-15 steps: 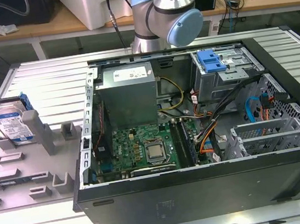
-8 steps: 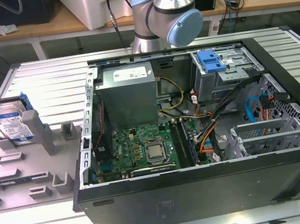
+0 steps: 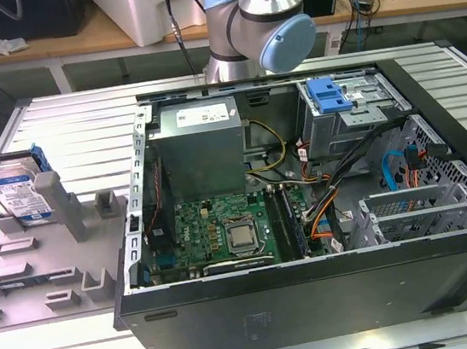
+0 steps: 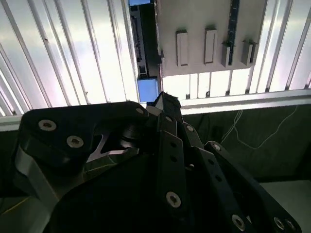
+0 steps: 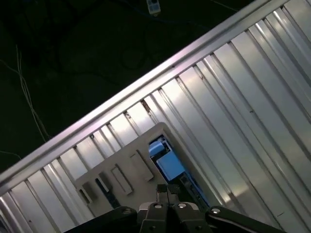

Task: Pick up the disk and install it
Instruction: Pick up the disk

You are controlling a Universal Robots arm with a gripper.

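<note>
The disk (image 3: 14,196) leans upright in the grey moulded fixture tray (image 3: 45,277) at the exterior view's left, its white-and-blue label facing out and blue rails along its edges. In both wrist views it appears edge-on, as a dark strip with blue ends (image 4: 146,90) (image 5: 167,164) along the tray's side (image 4: 204,19) (image 5: 121,167). My gripper (image 4: 163,101) (image 5: 167,189) hangs well above the tray, its black fingers together and holding nothing. The tips line up close to the disk's blue end.
The open computer case (image 3: 317,284) fills the middle of the ribbed metal table (image 3: 63,119). A metal drive cage with a blue plastic bracket (image 3: 330,93) sits at its far right corner. The arm's elbow (image 3: 253,26) rises behind the case. Cluttered benches stand beyond.
</note>
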